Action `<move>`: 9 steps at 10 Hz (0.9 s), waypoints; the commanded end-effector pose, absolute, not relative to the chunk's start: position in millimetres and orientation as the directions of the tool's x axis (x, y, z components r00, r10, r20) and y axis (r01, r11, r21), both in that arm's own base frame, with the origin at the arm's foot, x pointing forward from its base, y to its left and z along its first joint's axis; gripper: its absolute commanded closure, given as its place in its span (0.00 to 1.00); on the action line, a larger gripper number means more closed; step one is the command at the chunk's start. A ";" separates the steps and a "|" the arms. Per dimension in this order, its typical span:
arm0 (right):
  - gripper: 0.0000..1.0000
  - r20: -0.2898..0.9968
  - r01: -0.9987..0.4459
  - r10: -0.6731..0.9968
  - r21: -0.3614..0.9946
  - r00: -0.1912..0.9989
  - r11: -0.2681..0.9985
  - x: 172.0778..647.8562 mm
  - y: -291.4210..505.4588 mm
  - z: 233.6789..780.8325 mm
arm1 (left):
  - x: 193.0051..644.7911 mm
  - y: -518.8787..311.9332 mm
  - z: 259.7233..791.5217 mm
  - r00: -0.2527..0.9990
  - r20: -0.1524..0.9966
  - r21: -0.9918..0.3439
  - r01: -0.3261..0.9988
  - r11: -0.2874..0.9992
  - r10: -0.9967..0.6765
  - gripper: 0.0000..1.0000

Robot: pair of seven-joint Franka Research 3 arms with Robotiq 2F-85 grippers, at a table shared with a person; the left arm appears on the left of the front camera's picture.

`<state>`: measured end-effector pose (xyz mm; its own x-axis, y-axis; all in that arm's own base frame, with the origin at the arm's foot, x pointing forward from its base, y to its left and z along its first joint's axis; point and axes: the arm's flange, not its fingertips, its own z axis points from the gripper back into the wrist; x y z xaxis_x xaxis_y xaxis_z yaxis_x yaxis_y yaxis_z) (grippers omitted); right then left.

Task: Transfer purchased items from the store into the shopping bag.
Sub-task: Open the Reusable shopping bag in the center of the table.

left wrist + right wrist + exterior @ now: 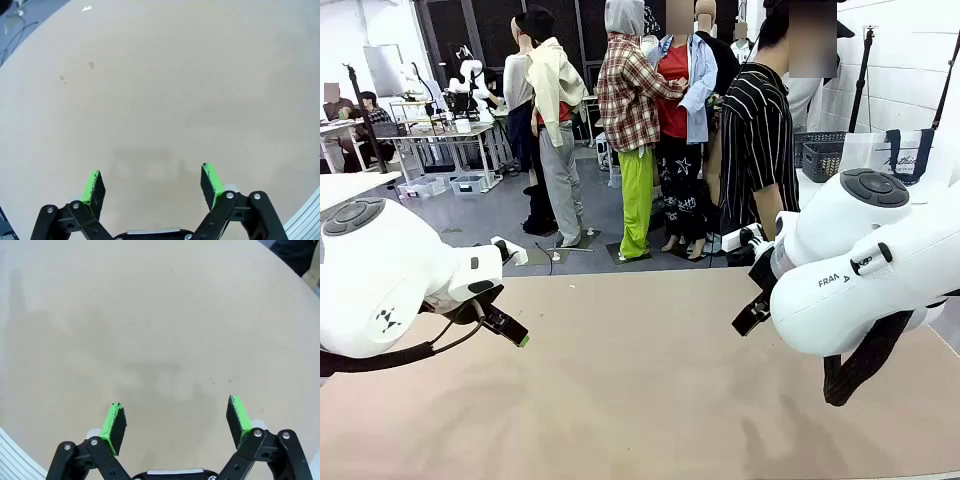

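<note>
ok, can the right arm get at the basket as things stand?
Probably not yet. The basket sits far back at the right beside the shopping bag, seemingly beyond the far edge of the table, while the right gripper hangs open over the tabletop, well short of it.

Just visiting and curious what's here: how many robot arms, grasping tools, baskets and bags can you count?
White robot arms: 2 (left arm, right arm)
Open tools: 2 (left tool, right tool)
Dark grey basket: 1
Shopping bag: 1
Total: 6
</note>
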<state>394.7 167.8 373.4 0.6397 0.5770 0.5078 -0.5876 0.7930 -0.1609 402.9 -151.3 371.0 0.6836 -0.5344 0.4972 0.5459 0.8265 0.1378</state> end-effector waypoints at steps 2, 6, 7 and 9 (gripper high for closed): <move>0.00 0.508 -0.588 0.577 -0.161 0.640 0.793 394.7 167.8 373.4 | 402.8 -151.3 371.1 0.683 0.498 0.138 0.546 0.826 -0.534 0.00; 0.00 0.508 -0.588 0.577 -0.161 0.640 0.793 394.7 167.8 373.4 | 402.8 -151.3 371.1 0.683 0.498 0.138 0.546 0.826 -0.534 0.00; 0.00 0.508 -0.588 0.577 -0.161 0.640 0.793 394.7 167.8 373.4 | 402.8 -151.3 371.1 0.683 0.498 0.138 0.546 0.826 -0.534 0.00; 0.00 0.508 -0.588 0.577 -0.161 0.640 0.793 394.7 167.8 373.4 | 402.4 -152.5 371.0 0.682 0.497 0.139 0.548 0.825 -0.536 0.00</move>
